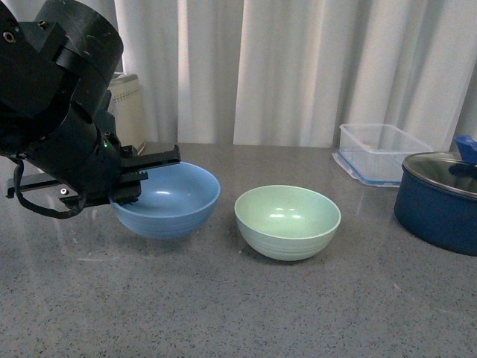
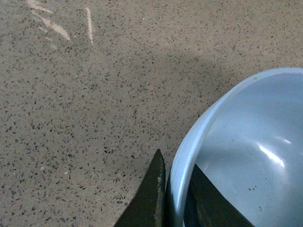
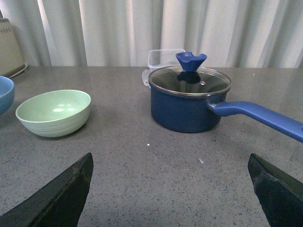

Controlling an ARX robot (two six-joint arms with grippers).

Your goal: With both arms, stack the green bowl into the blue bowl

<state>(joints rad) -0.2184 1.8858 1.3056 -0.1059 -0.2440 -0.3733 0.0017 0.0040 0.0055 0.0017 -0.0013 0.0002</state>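
The light blue bowl (image 1: 175, 201) sits left of centre on the grey counter, its left rim pinched by my left gripper (image 1: 133, 188). In the left wrist view the two black fingers (image 2: 151, 194) clamp the bowl's rim (image 2: 182, 175), one outside and one inside. The pale green bowl (image 1: 288, 221) stands upright and empty just right of the blue bowl, a small gap between them. It also shows in the right wrist view (image 3: 54, 112). My right gripper (image 3: 173, 189) is open and empty, low over bare counter, well short of the green bowl.
A dark navy pot (image 1: 441, 201) with a glass lid stands at the right, its long handle (image 3: 258, 116) sticking out to the right. A clear plastic container (image 1: 381, 152) sits behind it. A cream appliance (image 1: 127, 112) stands at the back left. Curtains close off the rear.
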